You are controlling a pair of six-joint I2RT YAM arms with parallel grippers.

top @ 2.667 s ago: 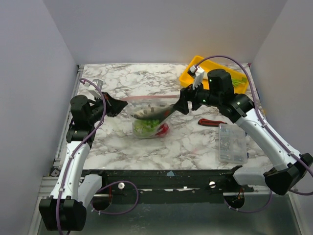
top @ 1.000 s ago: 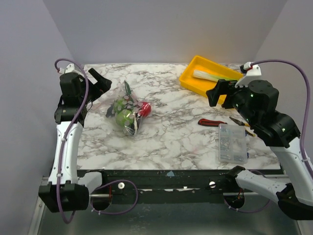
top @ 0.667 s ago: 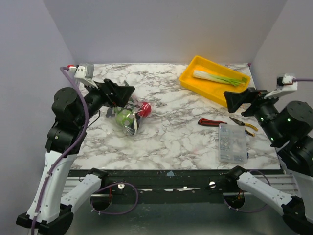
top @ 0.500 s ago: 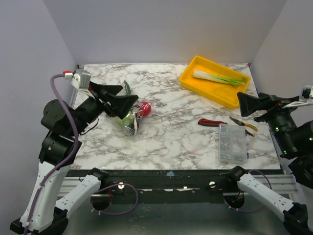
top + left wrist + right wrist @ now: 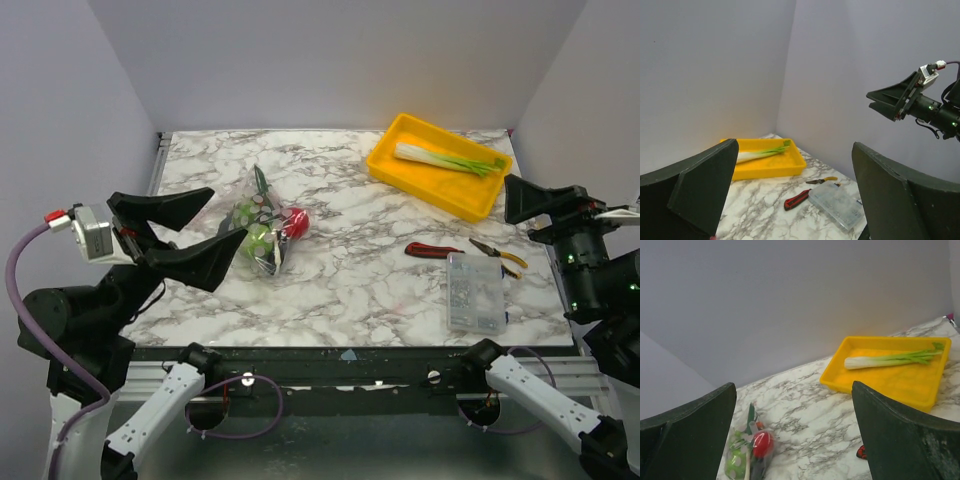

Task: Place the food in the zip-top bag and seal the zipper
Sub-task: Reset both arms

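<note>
- The zip-top bag lies on the tabletop near its left edge, holding a red ball-like vegetable and a green vegetable.
- The leek lies in the yellow tray by the far right corner.
- The left hand and the right hand both have their fingers apart, holding nothing.

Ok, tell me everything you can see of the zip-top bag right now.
The zip-top bag is floppy clear plastic, crumpled, lying on the marble table left of centre. Inside show a red ball-like toy and a bright green one; a dark green leaf-like piece lies at its far end. Whether its mouth is sealed I cannot tell. The open left gripper hangs raised beside it, apparently not touching.
</note>
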